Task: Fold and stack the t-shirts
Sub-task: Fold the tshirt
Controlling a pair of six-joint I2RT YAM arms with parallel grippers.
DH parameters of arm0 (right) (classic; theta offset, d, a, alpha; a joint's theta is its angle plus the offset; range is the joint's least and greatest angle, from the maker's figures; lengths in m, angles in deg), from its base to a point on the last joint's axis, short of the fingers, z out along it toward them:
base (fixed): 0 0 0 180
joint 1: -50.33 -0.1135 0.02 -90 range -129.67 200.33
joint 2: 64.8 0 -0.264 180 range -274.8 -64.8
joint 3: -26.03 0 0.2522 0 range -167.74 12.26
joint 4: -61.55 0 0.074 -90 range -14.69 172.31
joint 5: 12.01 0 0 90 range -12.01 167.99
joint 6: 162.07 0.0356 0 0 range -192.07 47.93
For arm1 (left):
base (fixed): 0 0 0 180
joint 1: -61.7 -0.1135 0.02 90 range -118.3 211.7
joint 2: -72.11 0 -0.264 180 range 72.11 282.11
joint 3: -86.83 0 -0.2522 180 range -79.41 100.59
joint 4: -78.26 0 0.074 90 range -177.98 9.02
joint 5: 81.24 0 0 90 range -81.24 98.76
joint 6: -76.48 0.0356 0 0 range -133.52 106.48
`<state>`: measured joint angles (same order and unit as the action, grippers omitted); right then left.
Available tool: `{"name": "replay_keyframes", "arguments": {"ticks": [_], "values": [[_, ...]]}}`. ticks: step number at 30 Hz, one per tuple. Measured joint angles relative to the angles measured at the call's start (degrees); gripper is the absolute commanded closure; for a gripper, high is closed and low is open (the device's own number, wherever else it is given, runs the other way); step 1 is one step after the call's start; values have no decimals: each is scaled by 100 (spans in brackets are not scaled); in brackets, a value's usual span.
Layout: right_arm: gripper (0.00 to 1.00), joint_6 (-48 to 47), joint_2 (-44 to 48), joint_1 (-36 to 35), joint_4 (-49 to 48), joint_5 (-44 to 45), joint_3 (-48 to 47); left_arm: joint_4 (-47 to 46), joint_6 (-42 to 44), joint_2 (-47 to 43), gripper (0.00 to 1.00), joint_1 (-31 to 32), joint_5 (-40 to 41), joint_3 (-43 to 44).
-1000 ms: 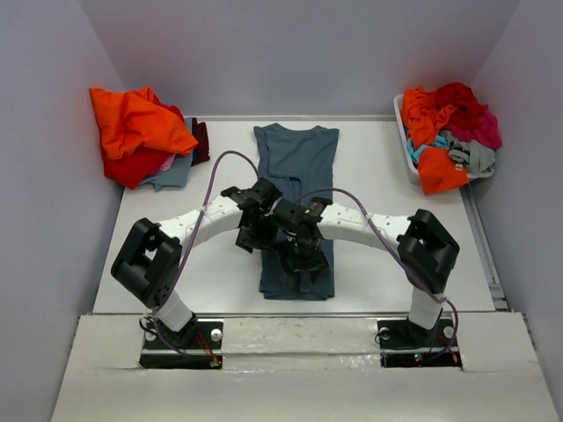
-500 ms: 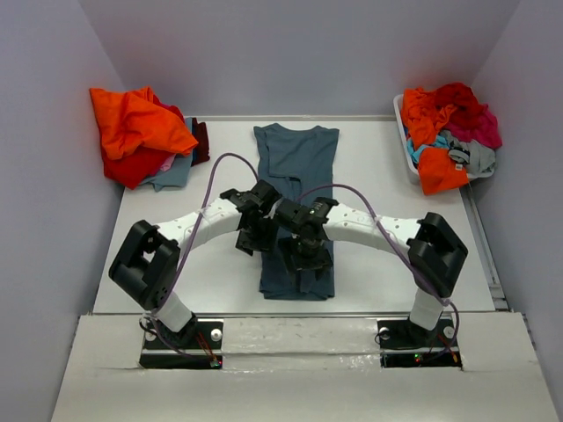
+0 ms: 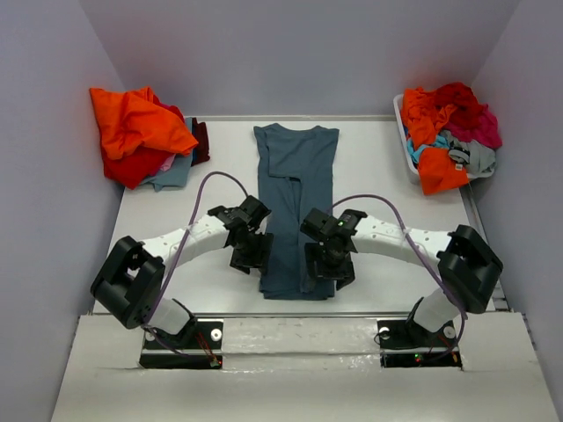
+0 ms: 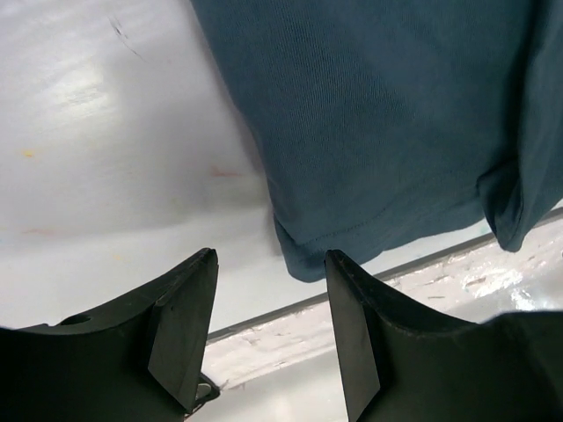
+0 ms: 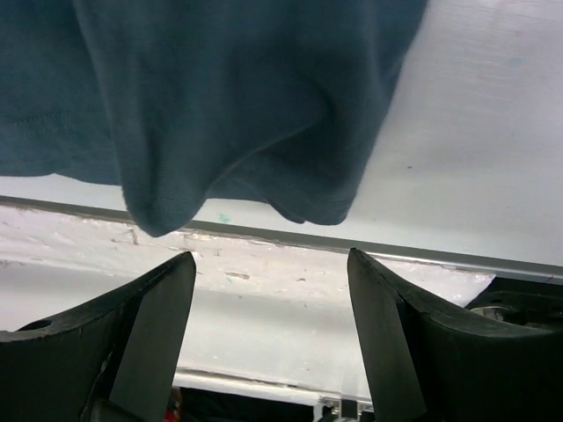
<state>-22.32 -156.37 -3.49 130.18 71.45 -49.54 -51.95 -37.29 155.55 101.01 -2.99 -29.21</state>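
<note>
Step judged: crosswise fold of t-shirt (image 3: 297,176) | left end effector (image 4: 270,257), right end effector (image 5: 270,255) apart, empty | next: near hem (image 3: 297,293) to be gripped

No text, label, brand, number or sign can be read in any of the 3 views
</note>
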Motion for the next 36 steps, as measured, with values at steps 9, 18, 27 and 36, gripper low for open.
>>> {"name": "replay_keyframes", "arguments": {"ticks": [9,18,27,36], "values": [[24,396,494,522,-697,-24,953,-439,-186,-168,36,0,-581,-581],[24,597,507,599,-1521,-188,1355,-901,-323,-177,36,0,-1043,-852],[24,844,813,667,-1934,-297,1812,-1314,-693,-339,36,0,-1550,-1298],[24,1082,1058,671,-2374,-487,2149,-1617,-1165,-597,36,0,-1729,-1657]]}}
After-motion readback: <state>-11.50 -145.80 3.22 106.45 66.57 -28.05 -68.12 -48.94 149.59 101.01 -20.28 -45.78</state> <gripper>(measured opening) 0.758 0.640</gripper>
